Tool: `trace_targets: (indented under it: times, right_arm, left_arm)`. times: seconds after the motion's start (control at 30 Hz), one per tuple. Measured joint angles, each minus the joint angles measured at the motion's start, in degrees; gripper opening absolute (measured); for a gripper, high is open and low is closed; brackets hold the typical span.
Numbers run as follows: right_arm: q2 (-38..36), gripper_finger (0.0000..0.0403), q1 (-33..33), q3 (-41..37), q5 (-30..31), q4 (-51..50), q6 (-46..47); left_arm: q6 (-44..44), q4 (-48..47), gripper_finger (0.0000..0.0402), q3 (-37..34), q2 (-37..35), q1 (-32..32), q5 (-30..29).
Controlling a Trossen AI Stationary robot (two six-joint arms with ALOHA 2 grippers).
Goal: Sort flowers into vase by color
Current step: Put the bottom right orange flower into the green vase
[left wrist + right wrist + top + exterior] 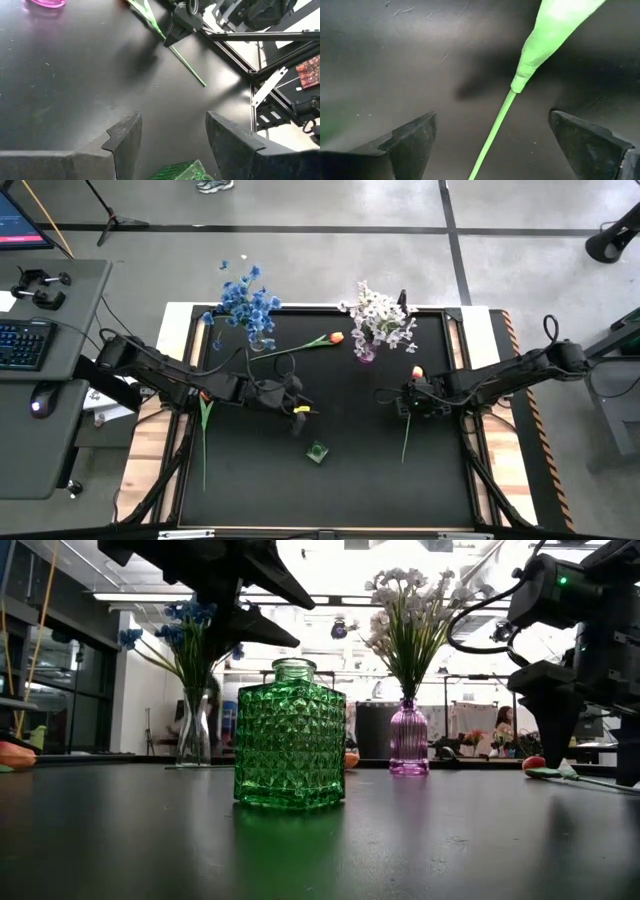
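An orange tulip (417,372) lies flat on the black table, its green stem (496,127) running toward the near edge. My right gripper (492,117) is open low over it, one finger on each side of the stem, touching nothing. My left gripper (173,116) is open above the table's middle, just to the far-left of an empty green glass vase (317,452). Blue flowers (245,298) stand in a clear vase. White-pink flowers (378,315) stand in a purple vase (408,740). A second tulip (335,338) lies between those two vases.
A third green stem (205,430) lies along the table's left edge. The two filled vases stand near the far edge. A desk with a keyboard (22,342) sits off to the left. Bare black table (260,490) stretches toward the near edge.
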Motion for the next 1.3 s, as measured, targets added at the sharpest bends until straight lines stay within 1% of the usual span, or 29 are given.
trace_targets:
  times: [0.43, 0.57, 0.7, 0.87, 1.07, 1.17, 1.23, 1.3]
  right_arm:
    - [0.0, 0.0382, 0.0, -0.1, 1.1, 0.1, 0.7]
    - [0.0, 0.0382, 0.0, -0.1, 1.5, -0.6, 3.4]
    - [0.1, 0.0382, 0.0, -0.1, 1.7, -1.1, 3.8]
    - [0.1, 0.0382, 0.0, -0.1, 3.3, -1.6, 6.3]
    - [0.1, 0.0382, 0.0, -0.1, 4.8, -2.0, 6.6]
    - [0.1, 0.0381, 0.0, -0.1, 6.9, -2.4, 6.7]
    - [0.1, 0.0374, 0.0, -0.1, 8.2, -2.7, 7.9]
    - [0.2, 0.0356, 0.0, -0.1, 9.2, -3.2, 8.5]
  left_arm:
    - [1.3, 0.0, 0.0207, 0.0, 0.0, 0.0, -0.2]
    - [1.5, -0.2, 0.0207, 0.0, 0.0, 0.0, -0.2]
    - [3.3, -0.3, 0.0207, 0.0, 0.0, 0.0, -0.2]
    - [4.6, -0.3, 0.0207, 0.0, 0.0, 0.0, -0.2]
    - [5.3, -0.3, 0.0207, 0.0, 0.0, 0.0, 0.6]
    - [5.3, -0.3, 0.0207, 0.0, 0.0, 0.0, 0.7]
    - [5.3, -0.4, 0.0207, 0.0, 0.0, 0.0, 0.7]
    - [5.3, -0.4, 0.0207, 0.0, 0.0, 0.0, 0.7]
